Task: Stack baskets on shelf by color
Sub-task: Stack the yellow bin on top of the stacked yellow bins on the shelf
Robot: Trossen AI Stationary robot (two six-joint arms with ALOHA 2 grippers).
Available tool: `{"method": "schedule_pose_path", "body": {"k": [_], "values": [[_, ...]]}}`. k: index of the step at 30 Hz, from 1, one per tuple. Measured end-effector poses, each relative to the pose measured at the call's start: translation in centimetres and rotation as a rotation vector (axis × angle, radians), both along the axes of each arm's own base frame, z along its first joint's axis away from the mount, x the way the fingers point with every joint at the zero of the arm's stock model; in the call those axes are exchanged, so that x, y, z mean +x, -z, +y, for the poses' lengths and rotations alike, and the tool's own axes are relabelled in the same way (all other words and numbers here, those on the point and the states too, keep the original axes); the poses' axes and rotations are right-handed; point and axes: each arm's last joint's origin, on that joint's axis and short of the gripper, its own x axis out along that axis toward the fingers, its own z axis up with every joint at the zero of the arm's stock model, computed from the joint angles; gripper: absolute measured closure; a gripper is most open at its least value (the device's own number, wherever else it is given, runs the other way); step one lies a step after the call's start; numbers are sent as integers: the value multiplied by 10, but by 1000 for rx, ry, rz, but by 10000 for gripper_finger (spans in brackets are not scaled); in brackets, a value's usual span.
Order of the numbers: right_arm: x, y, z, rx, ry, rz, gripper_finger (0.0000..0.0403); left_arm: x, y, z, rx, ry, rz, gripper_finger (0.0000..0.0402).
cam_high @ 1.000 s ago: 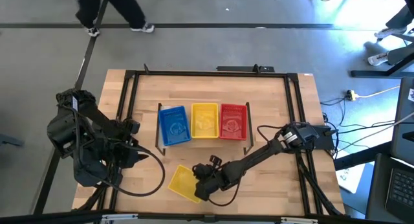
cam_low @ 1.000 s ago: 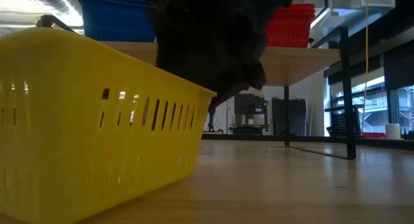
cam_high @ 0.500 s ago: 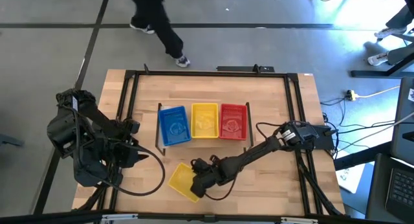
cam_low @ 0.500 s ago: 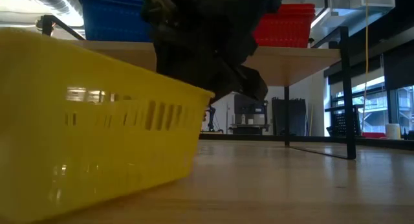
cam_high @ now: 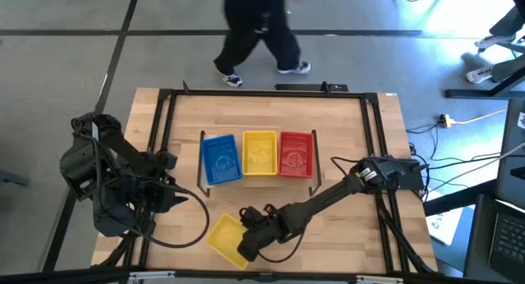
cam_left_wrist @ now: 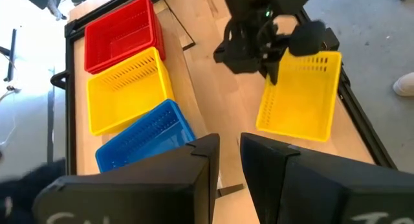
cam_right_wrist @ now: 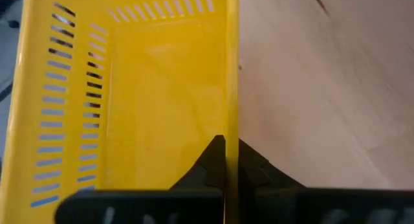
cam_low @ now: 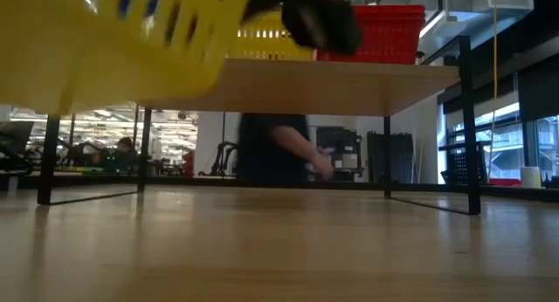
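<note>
3 stacks, blue (cam_high: 220, 158), yellow (cam_high: 260, 153) and red (cam_high: 296, 153), already sit on the shelf (cam_high: 204, 182) beyond the right tool (cam_high: 246, 240), which pinches the rim of the last visible yellow basket (cam_high: 223, 237), lifted clear of the counter (cam_high: 344, 144); the left tool (cam_left_wrist: 228, 153) waits narrowly parted.

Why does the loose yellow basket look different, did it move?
Yes. The yellow basket, clamped by the right gripper, went up off the tabletop, still below the shelf.

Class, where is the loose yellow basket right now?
In the high view the loose yellow basket is off the shelf, near the table's front edge below the blue basket, its rim clamped in the right pincer.
</note>
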Motion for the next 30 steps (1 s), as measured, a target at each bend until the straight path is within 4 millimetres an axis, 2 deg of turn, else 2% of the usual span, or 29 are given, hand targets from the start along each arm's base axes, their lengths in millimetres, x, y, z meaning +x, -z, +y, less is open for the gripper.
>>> {"method": "schedule_pose_path", "body": {"k": [7, 12, 16, 21, 27, 30], "values": [[-10, -43, 18, 5, -37, -10, 402, 0, 0, 0, -10, -9, 0, 347], [-18, -80, 20, -33, 5, -47, 403, 0, 0, 0, -27, -24, -1, 347], [-29, -104, 16, -29, 92, -94, 403, 0, 0, 0, -27, -24, -1, 347], [-41, -125, 9, -30, 194, -125, 403, 0, 0, 0, -26, -24, -1, 347], [-52, -144, 0, -50, 215, -148, 403, 0, 0, 0, -21, -19, -1, 347], [-64, -161, -13, -66, 225, -142, 403, 0, 0, 0, -21, -19, -1, 347]]}}
